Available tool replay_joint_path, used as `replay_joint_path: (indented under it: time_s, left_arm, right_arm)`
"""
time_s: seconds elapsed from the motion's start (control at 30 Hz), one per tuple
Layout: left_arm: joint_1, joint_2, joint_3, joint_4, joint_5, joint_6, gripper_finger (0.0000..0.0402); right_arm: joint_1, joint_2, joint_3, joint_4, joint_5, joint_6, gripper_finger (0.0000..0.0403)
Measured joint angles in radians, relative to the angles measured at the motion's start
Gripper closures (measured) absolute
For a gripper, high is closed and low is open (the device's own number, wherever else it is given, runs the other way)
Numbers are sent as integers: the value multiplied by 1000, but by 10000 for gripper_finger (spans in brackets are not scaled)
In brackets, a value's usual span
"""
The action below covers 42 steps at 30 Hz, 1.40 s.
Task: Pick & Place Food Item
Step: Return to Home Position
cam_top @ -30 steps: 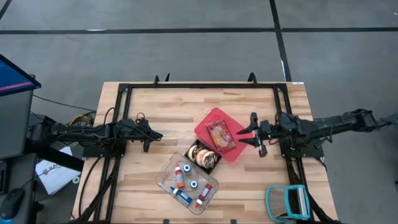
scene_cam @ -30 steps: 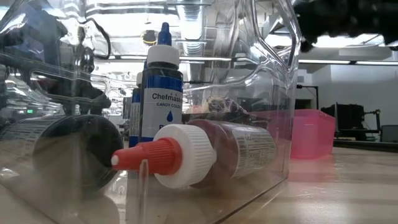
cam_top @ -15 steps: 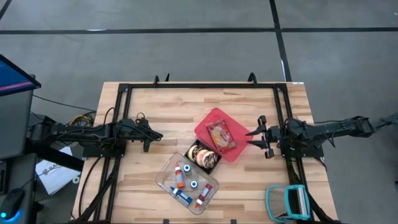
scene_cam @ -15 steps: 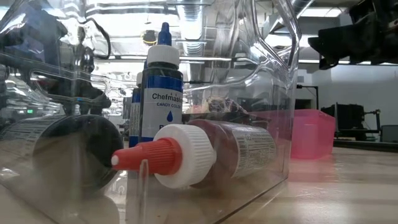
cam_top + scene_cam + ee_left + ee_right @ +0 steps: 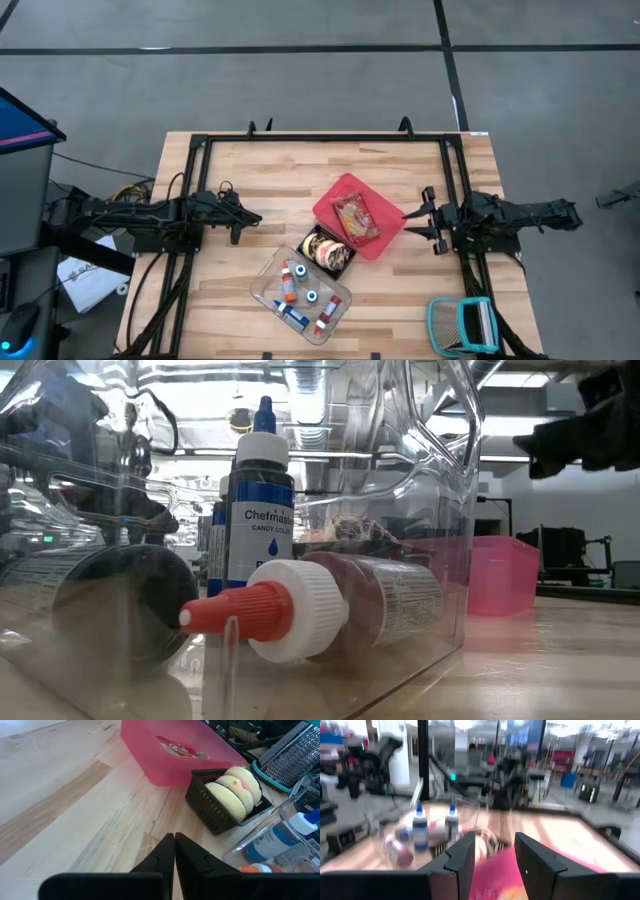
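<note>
The upright blue bottle [image 5: 262, 490] in the transparent bin [image 5: 445, 480] bears a label reading "Chefmast", cut off where the bottle curves, with "CANDY COLOR" beneath. The popcorn bag [image 5: 177, 747] in the pink bin [image 5: 150, 767] shows "Orville". Fine print on the lying red bottle [image 5: 390, 600] is unreadable.

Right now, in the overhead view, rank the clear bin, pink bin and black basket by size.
1. Clear bin, only narrowly ahead of the next
2. Pink bin
3. Black basket, clearly smallest
</note>
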Motion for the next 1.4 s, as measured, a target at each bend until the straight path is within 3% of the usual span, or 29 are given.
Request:
replay_joint_path:
  time_s: [1.4]
  left_arm:
    - [0,0,0,25,0,0,393]
  right_arm:
    - [-1,8,-2,-9,26,-7,272]
